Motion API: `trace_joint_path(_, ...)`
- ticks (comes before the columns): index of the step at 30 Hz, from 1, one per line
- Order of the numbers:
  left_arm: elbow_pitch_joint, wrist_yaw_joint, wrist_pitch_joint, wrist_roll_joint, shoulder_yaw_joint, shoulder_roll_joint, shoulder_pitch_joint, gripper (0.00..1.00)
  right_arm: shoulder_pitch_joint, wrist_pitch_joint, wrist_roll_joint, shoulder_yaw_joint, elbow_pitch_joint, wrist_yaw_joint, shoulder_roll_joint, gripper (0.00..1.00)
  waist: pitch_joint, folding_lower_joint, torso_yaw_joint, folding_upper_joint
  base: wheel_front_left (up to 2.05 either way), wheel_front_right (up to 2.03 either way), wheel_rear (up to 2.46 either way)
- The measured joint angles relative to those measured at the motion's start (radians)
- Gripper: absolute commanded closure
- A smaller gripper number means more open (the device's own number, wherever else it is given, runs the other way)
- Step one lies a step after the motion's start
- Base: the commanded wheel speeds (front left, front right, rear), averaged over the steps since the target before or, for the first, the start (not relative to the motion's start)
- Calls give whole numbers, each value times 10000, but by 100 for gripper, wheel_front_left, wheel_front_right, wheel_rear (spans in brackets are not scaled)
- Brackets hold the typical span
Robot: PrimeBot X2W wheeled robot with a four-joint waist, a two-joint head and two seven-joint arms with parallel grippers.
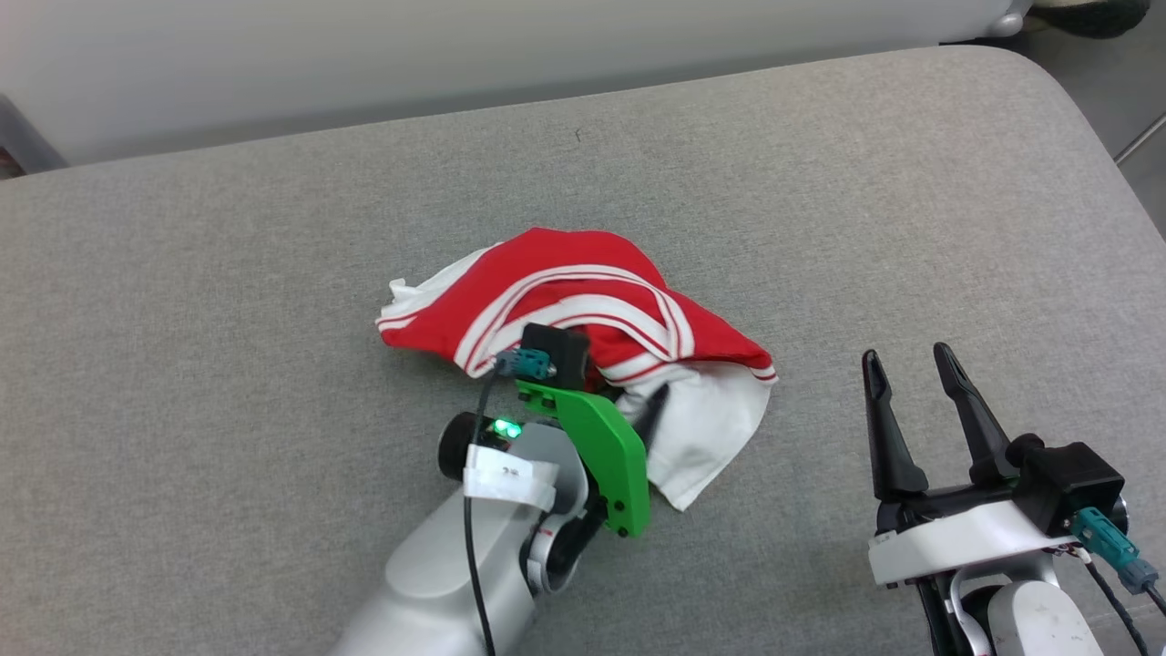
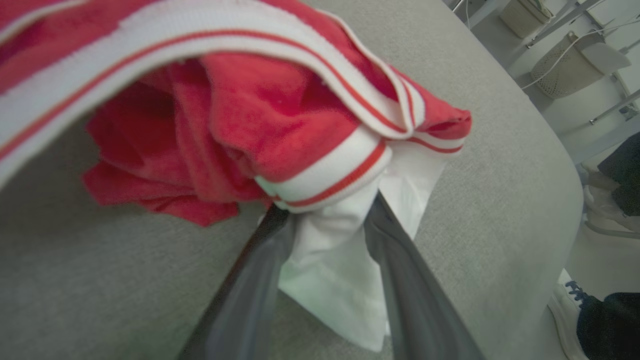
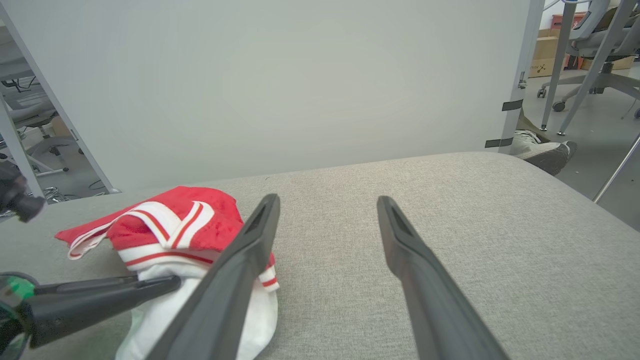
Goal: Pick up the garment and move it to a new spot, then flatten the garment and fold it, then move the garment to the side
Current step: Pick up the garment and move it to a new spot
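Note:
The garment lies crumpled in the middle of the grey padded table, red with striped trim and a white sleeve spilling toward me. My left gripper reaches into its near edge. In the left wrist view its gripper has the jaws parted, with the white sleeve lying loose between the two fingers and the red folds just beyond. My right gripper stands open to the right of the garment, nothing in it. In the right wrist view it points past the garment.
A pale wall panel runs behind the table. The table's rounded right edge drops to the floor, where a person's shoes and a basket stand. Office chairs sit at the far right.

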Motion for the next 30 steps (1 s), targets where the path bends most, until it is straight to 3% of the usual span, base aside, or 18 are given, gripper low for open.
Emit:
trace_joint_path(4,54,247,-19,-577,-1158,-33,-40,0,-48,0,0,23,40,0,4,0,67,0,65,0,0,0,0)
trace_joint_path(9,67,362,-504,-1087,-1891,-35,-402,0,-45,0,-4,13,161,0,25,0,-89,0,350,0,0,0,0)
trace_joint_path(18,13,370,-1559,-1438,-1822,10,-1107,0,219,0,-38,-249,322,0,33,0,-682,0,1170,0,0,0,0)
trace_joint_path(21,-150,458,-2042,-1381,-1590,360,-1244,0,326,-2,-52,-337,359,0,36,0,-899,0,1503,0,0,0,0)
trace_joint_path(30,-1212,566,-3271,-734,-922,2395,-543,0,723,-2,-136,-527,387,0,19,0,-1496,0,2401,0,0,0,0)
